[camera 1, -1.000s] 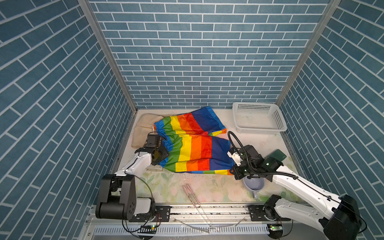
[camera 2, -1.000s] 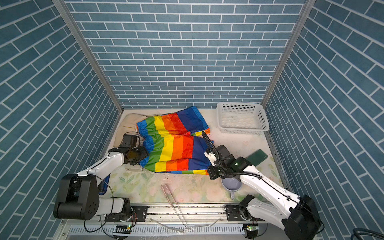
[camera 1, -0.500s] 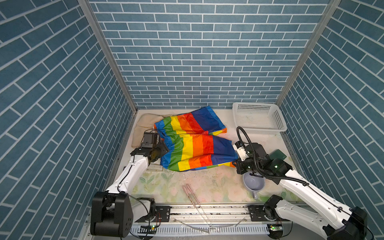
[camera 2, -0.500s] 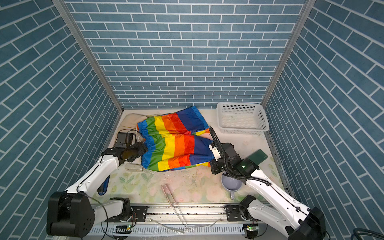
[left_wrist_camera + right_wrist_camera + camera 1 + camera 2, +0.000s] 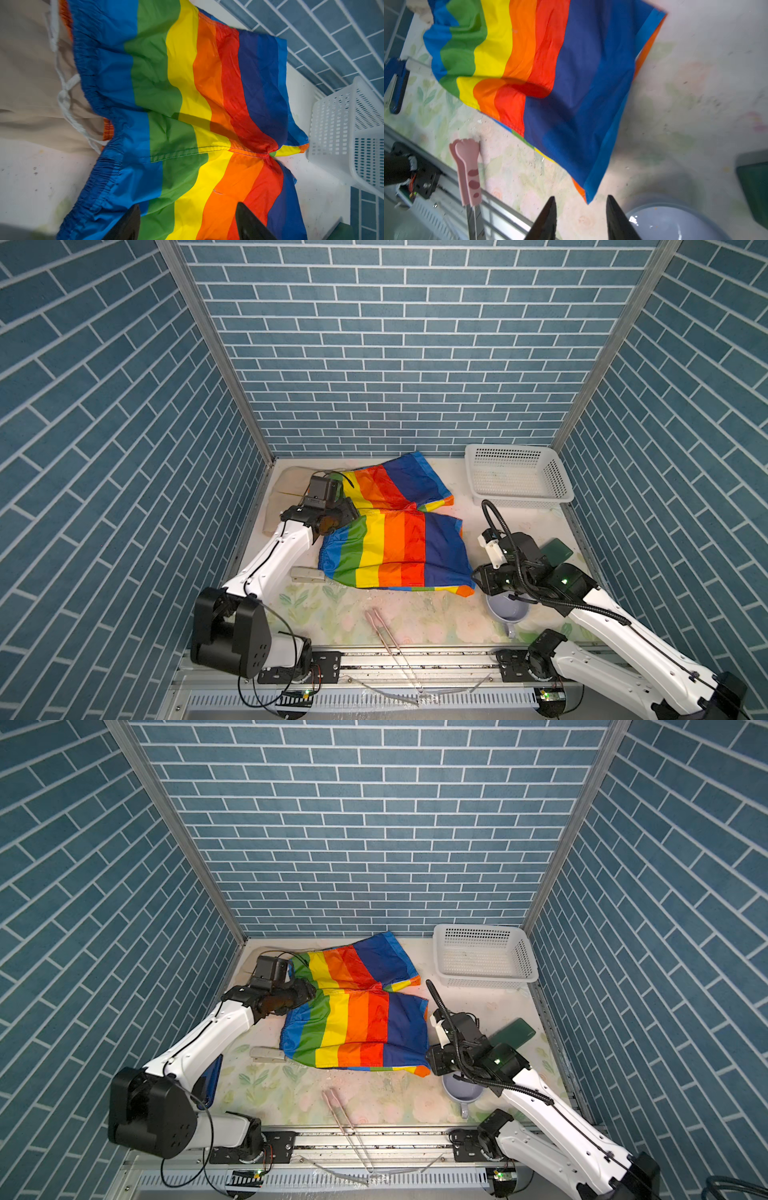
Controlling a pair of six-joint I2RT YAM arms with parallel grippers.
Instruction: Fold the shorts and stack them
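**Desk:** What are the jaws doing?

**Photographer:** The left gripper point(image 5: 187, 220) has its jaws spread wide and empty. It is poised over the waist end of the rainbow-striped shorts point(image 5: 395, 547), above the green, yellow and orange bands. The right gripper point(image 5: 581, 220) also has its jaws parted, with nothing between them. The blue-and-orange hem corner of the near leg lies just ahead of its tips, not touching them.

**Desk:** How does the garment lie?

**Photographer:** It lies flat on the table point(image 5: 415, 614) in both top views. The gathered blue waistband is toward the left arm and both legs point to the right side. The long axis therefore runs left to right, with the stripes crossing it. The far leg slants off toward the back wall.

**Desk:** And the other pair?

**Photographer:** The beige shorts point(image 5: 291, 485) sit in the back left corner, partly under the rainbow waistband. A white drawstring point(image 5: 66, 97) trails across them. A white basket point(image 5: 519, 481) stands at back right, and a grey-blue mug point(image 5: 505, 612) stands just beside the right gripper.
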